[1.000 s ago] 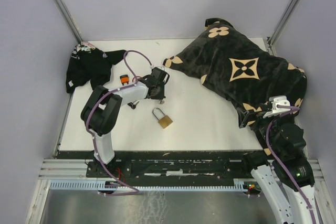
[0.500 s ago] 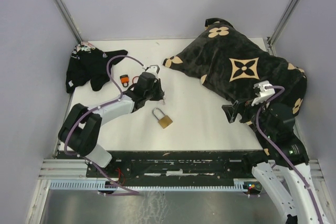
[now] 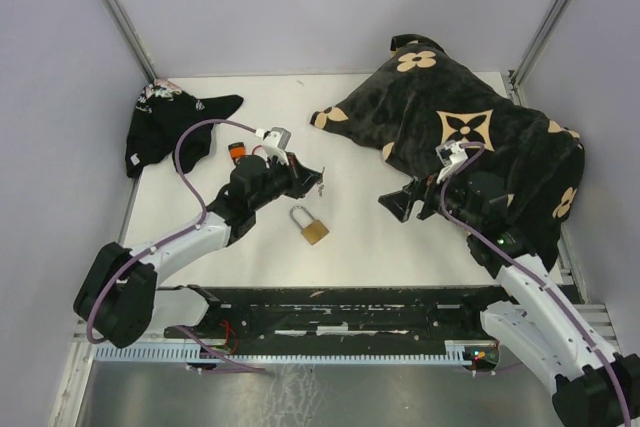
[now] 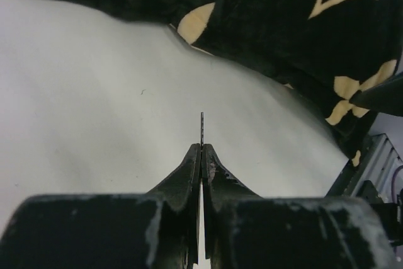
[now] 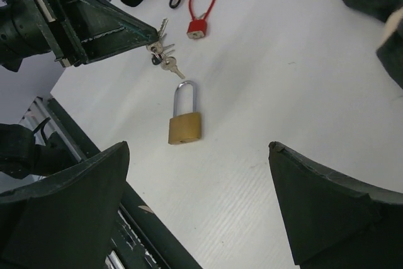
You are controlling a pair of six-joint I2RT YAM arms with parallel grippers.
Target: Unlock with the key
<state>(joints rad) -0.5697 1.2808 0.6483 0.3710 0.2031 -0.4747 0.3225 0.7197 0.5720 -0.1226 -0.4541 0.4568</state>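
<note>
Right gripper (image 3: pixel 399 204) nearer; key (image 3: pixel 320 183) likely lifted.

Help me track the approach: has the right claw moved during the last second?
Yes. The right claw has travelled left, off the edge of the black flower-patterned cushion, toward the brass padlock, which stayed put.

No text, number or brand is legible. The black cloth (image 3: pixel 165 132) at the far left corner carries pale print, possibly lettering, too small to read.

dark patterned blanket (image 3: pixel 400 107) back right; black cloth (image 3: pixel 165 132) back left; orange lock (image 3: pixel 237 151) beside cloth
</note>
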